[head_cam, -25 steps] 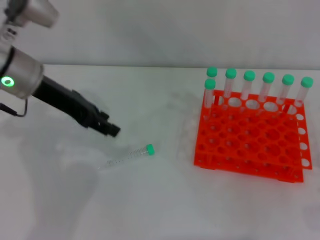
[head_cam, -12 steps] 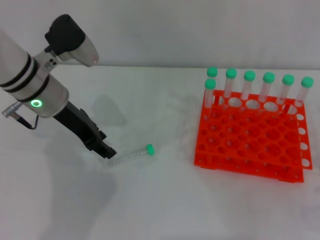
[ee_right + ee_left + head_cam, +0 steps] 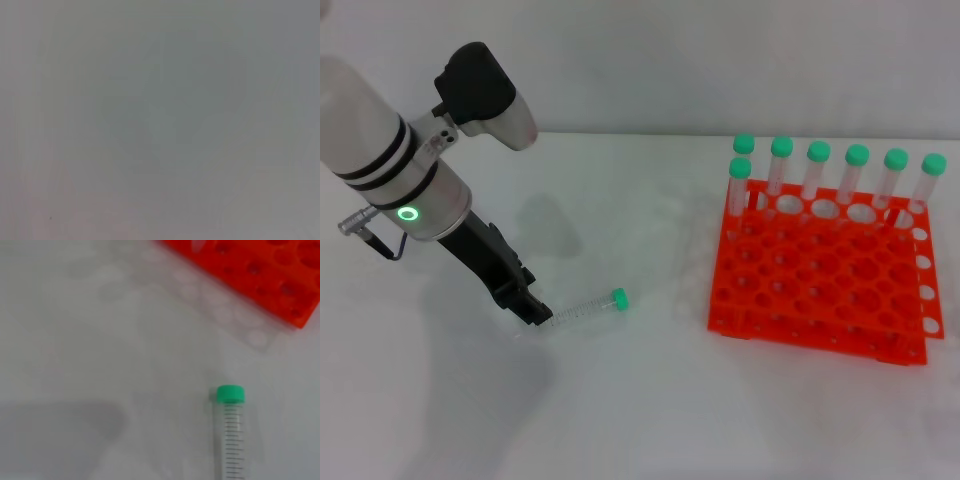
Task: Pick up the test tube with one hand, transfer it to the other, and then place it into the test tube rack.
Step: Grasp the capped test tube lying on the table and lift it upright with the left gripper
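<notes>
green-capped tube awaiting pickup

the test tube (image 3: 582, 310) lies flat on the white tabletop (image 3: 620, 420), left of the test tube rack (image 3: 820, 290). left gripper (image 3: 532, 310) sits at its tapered end; finger opening cannot be told. grasp mid-barrel, squarely, to prevent rolling. right gripper unseen. plain pale wall behind

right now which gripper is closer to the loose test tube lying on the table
Left. The left gripper is down at the tapered end of the test tube, which lies flat on the table. The right gripper shows in no view.
</notes>
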`<state>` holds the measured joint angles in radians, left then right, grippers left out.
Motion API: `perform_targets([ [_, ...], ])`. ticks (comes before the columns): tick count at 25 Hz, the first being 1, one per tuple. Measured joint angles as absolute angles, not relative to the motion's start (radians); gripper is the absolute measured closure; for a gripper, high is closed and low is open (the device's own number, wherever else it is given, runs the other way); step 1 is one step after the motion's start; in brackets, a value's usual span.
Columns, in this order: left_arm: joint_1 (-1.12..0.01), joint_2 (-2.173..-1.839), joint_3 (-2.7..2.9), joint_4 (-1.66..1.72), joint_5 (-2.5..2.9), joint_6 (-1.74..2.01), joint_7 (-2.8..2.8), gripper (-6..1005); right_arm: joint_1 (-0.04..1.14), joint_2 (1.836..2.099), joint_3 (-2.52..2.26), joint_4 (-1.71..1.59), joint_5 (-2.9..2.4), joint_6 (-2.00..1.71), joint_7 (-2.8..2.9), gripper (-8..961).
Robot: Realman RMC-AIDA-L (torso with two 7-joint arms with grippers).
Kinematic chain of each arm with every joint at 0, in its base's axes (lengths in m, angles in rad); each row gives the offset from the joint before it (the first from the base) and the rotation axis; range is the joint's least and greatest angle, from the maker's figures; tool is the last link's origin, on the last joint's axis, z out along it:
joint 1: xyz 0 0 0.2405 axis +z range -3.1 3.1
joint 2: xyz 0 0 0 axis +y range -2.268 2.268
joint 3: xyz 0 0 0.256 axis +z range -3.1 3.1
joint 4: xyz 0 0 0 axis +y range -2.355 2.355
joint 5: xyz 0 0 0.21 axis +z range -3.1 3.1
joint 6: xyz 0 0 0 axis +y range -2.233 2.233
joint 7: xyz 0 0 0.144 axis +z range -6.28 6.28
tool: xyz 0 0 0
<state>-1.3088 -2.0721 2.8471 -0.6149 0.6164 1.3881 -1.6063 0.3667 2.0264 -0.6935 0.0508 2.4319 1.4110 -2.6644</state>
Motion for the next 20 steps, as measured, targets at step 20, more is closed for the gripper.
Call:
perform_targets([
  [20,-1.304,-2.076,2.845,-0.497,0.661,1.282,-1.636,408,0.364,2.022,-0.69,0.044,2.438,1.408,-2.664,139],
])
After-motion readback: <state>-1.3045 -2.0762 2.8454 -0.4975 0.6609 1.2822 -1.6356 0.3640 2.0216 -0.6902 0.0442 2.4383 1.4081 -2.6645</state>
